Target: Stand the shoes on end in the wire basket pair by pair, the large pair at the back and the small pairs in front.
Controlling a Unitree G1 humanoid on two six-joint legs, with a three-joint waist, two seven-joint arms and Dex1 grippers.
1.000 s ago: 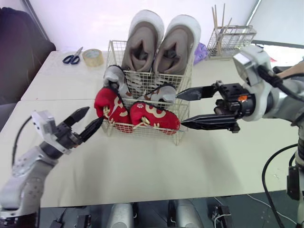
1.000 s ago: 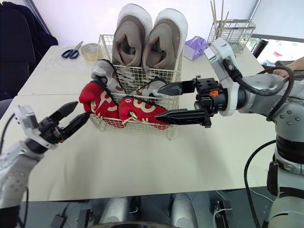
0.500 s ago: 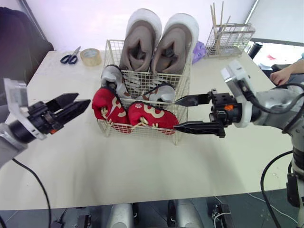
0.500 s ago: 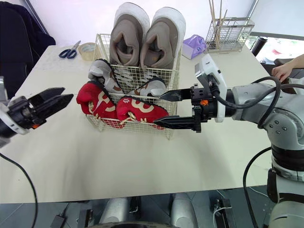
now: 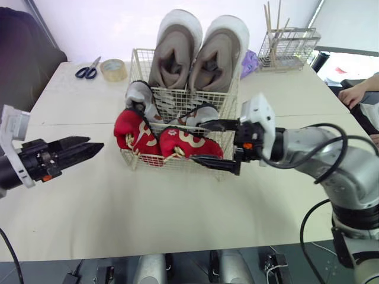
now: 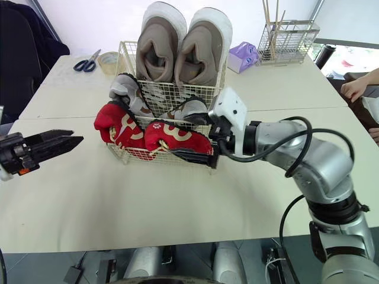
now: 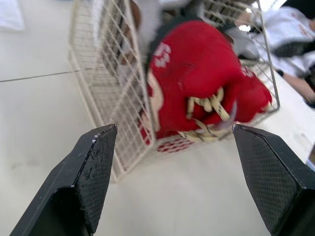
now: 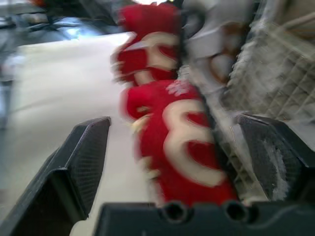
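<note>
At wire basket [image 5: 177,167] front, right hand [image 5: 200,142] spread astride red shoe [image 8: 177,132] — left hand [image 7: 173,130] spread, empty.

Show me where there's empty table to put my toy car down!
The wide front strip of the table, between the wire basket and the near edge, is bare; so is the gap between the left gripper and the basket. Crowded: the basket's front right corner, where the right gripper sits.

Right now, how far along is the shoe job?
Done: the large pair stands at the back of the basket, grey pair before it. In hand: the right gripper, fingers open, flanks one shoe of the red pair slumped in front; the left gripper is open, empty. Remaining: stand the red pair up.
</note>
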